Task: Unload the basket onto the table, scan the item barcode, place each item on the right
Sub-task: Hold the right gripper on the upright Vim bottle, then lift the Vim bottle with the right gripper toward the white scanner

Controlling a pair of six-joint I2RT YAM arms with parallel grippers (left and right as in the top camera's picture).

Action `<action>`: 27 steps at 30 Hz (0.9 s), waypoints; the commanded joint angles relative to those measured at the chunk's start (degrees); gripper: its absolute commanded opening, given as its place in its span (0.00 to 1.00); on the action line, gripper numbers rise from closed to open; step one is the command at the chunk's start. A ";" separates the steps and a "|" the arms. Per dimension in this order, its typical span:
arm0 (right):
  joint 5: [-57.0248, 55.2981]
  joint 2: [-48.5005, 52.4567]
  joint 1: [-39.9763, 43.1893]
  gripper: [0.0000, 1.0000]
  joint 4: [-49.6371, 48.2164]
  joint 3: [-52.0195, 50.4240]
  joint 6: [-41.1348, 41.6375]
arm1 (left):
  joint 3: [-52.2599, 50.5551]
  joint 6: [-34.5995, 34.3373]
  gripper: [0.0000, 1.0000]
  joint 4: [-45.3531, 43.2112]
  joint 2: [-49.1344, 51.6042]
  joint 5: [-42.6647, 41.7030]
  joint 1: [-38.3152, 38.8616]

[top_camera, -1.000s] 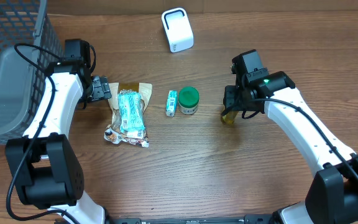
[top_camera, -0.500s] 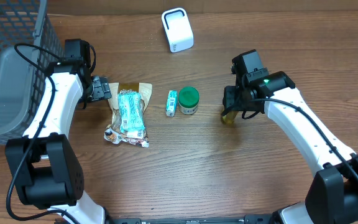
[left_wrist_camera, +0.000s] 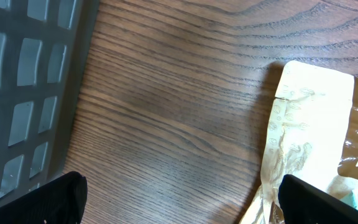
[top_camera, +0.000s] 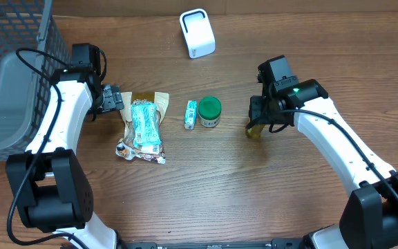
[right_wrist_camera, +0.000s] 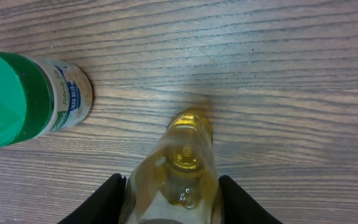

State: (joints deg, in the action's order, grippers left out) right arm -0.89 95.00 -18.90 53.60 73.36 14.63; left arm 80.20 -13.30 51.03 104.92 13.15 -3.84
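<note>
A small clear bottle of yellow liquid (right_wrist_camera: 188, 155) stands upright on the wooden table between my right gripper's (right_wrist_camera: 173, 205) black fingers, which press its two sides; the gripper is shut on it. In the overhead view that bottle (top_camera: 253, 131) pokes out below the right gripper (top_camera: 258, 123), to the right of a green-lidded jar (top_camera: 209, 111). The white barcode scanner (top_camera: 197, 32) stands at the back centre. My left gripper (top_camera: 112, 100) is open just left of a tan snack bag (top_camera: 142, 124), holding nothing.
A small teal box (top_camera: 191, 114) lies beside the jar. A grey wire basket (top_camera: 5, 83) fills the far left, close to the left arm; its wall (left_wrist_camera: 23, 74) shows in the left wrist view, the bag's edge (left_wrist_camera: 309, 124) on the right.
</note>
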 commanded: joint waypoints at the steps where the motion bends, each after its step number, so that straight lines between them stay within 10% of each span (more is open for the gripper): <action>1: -0.55 0.28 -0.17 0.51 0.09 -0.63 -0.13 | 0.31 0.22 1.00 -0.11 -0.04 0.76 0.22; 27: -0.50 0.26 -0.17 0.43 0.46 -0.44 -0.13 | 0.31 0.24 0.99 -0.11 -0.04 0.76 0.22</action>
State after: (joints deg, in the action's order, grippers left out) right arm -0.89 95.00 -18.90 54.61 73.21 14.59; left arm 80.20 -13.30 51.03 104.92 13.15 -3.84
